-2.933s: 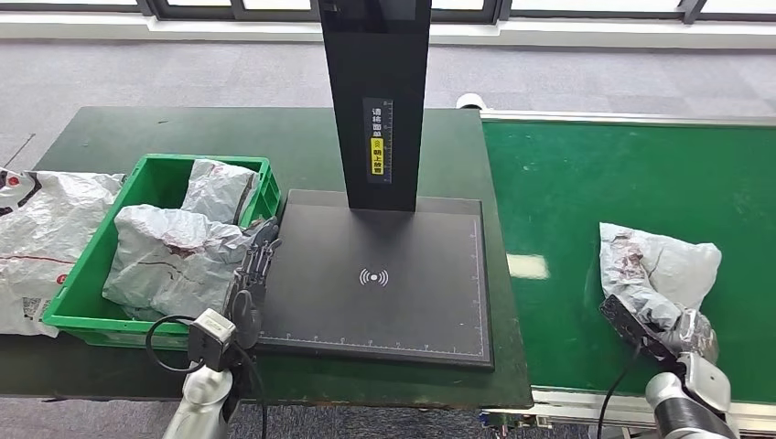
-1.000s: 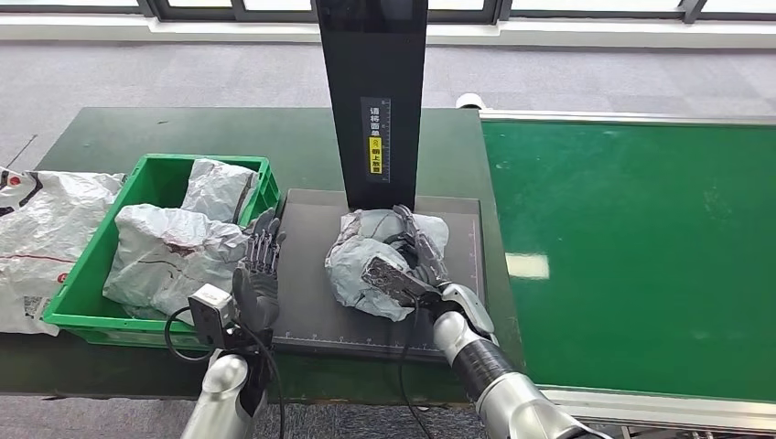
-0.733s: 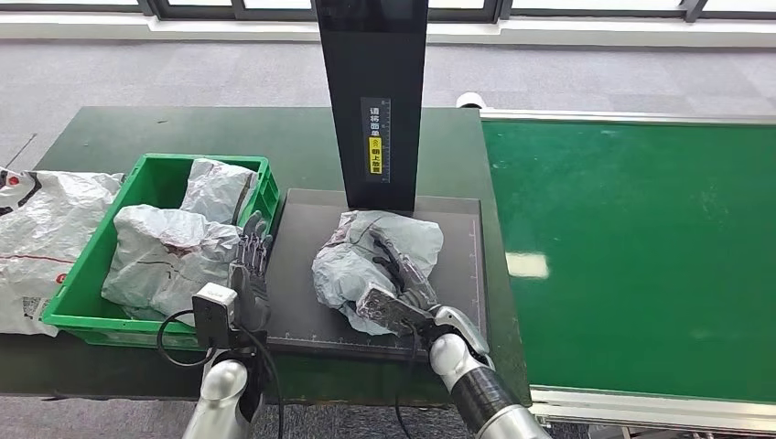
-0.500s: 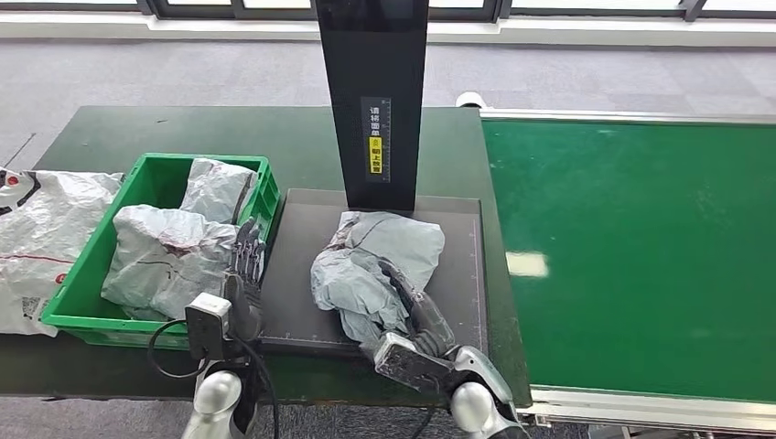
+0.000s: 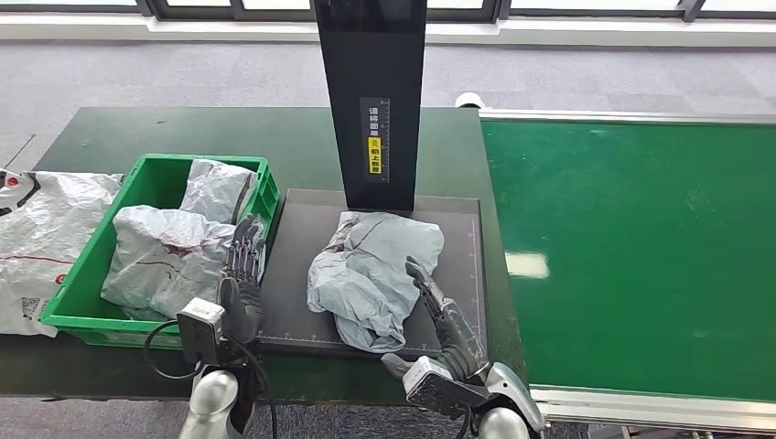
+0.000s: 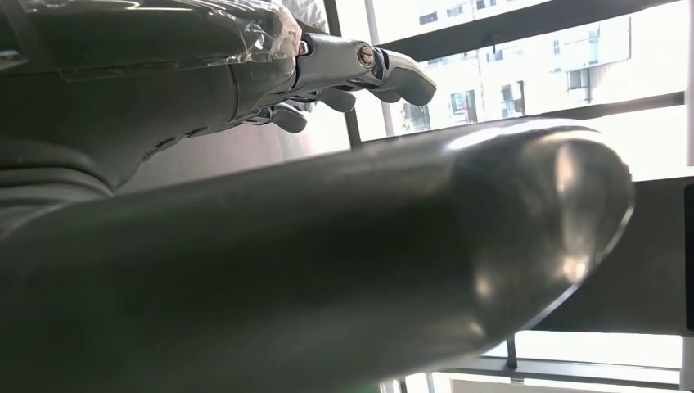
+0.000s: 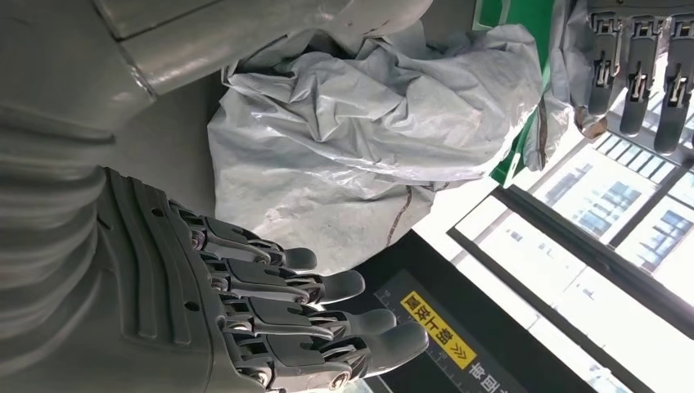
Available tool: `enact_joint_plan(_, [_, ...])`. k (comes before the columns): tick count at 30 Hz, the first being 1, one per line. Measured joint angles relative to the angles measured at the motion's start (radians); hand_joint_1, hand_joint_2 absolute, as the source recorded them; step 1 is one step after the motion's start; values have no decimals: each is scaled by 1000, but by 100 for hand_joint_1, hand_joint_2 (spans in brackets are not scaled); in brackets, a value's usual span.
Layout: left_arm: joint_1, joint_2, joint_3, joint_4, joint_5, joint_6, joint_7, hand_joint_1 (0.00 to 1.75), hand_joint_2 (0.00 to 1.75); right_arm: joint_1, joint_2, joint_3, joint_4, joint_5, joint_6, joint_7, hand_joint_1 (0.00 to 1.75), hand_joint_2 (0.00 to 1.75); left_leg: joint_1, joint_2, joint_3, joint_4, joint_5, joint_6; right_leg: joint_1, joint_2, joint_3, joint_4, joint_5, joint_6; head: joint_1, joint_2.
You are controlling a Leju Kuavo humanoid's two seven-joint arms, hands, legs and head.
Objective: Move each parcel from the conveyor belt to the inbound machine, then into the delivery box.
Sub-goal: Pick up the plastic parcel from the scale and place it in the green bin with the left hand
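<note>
The right hand (image 5: 446, 322) has let go and pulled back toward the near edge, fingers apart, holding nothing. The left hand (image 5: 240, 279) (also holding nothing) waits by the green box (image 5: 87, 274). The grey parcel (image 5: 371, 274) lies on the black scanner plate (image 5: 458, 274) near the tabletop's (image 5: 110, 128) right edge.

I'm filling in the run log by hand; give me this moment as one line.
stage: parcel lying on inbound machine | right hand open beside parcel | left hand open by green box | belt bare

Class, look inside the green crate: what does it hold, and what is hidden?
The green crate holds two crumpled grey parcels. They cover most of its floor, so anything beneath them cannot be seen.
</note>
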Motion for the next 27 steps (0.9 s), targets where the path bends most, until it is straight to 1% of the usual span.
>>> enact_joint_plan(2, [-1, 0, 0, -1, -2, -5, 0, 0, 0, 7, -1, -2, -14, 2, 0, 1, 0, 175, 0, 0, 0, 0, 0, 0, 0, 0, 0, 0, 0, 0, 0, 0])
enact_joint_plan(4, [-7, 2, -3, 5, -14, -41, 7, 0, 0, 19, -2, -11, -34, 9, 4, 2, 0, 175, 0, 0, 0, 0, 0, 0, 0, 0, 0, 0, 0, 0, 0, 0])
enact_joint_plan(6, [-26, 5, -15, 29, -67, -79, 16, 0, 87, 38, -1, -26, -68, 13, 18, -4, 0, 175, 0, -1, 0, 0, 0, 0, 0, -1, 0, 0, 0, 0, 0, 0])
enact_joint_plan(8, [-53, 7, -34, 69, -166, -61, 20, 0, 175, 62, 2, -36, -113, -3, 49, -31, 0, 175, 0, -1, 0, 0, 0, 0, 0, -1, 0, 0, 0, 0, 0, 0])
enact_joint_plan(12, [-107, 7, -85, 171, -366, 61, 33, 0, 175, 117, 4, -37, -216, -78, 126, -105, 0, 175, 0, 0, 0, 0, 0, 0, 0, -1, 0, 0, 0, 0, 0, 0])
enact_joint_plan(15, [-152, 7, -130, 275, -479, 152, 53, 0, 175, 140, -15, -4, -297, -224, 155, -119, 0, 175, 0, 0, 0, 0, 0, 0, 0, -1, 0, 0, 0, 0, 0, 0])
enact_joint_plan(17, [-183, 6, -163, 348, -581, 221, 92, 0, 175, 141, -44, 39, -350, -346, 174, -123, 0, 175, 0, 0, 0, 0, 0, 0, -1, 0, 0, 0, 0, 1, 0, 0])
enact_joint_plan(19, [-211, 5, -201, 422, -698, 275, 151, 3, 175, 137, -73, 76, -395, -435, 201, -125, 0, 175, 0, 0, 0, 0, 0, 0, -1, 0, 1, 0, 1, 1, 0, 0])
enact_joint_plan(21, [-234, 5, -241, 493, -799, 311, 214, 7, 175, 129, -93, 97, -422, -475, 226, -125, 0, 175, 0, 0, 1, 0, 0, 0, -1, 0, 2, 0, 1, 1, 0, 0])
enact_joint_plan(23, [-252, 5, -276, 553, -859, 344, 255, 7, 175, 119, -107, 107, -437, -486, 240, -125, 0, 175, 0, 0, 1, 0, 0, 0, -1, 0, 2, 0, 1, 1, 0, 0])
enact_joint_plan(27, [-278, 5, -314, 628, -882, 369, 275, 175, 175, 108, -123, 116, -454, -489, 247, -124, 0, 175, 0, -1, 3, 0, 0, 1, -1, -1, 5, 0, 1, 1, 0, 0])
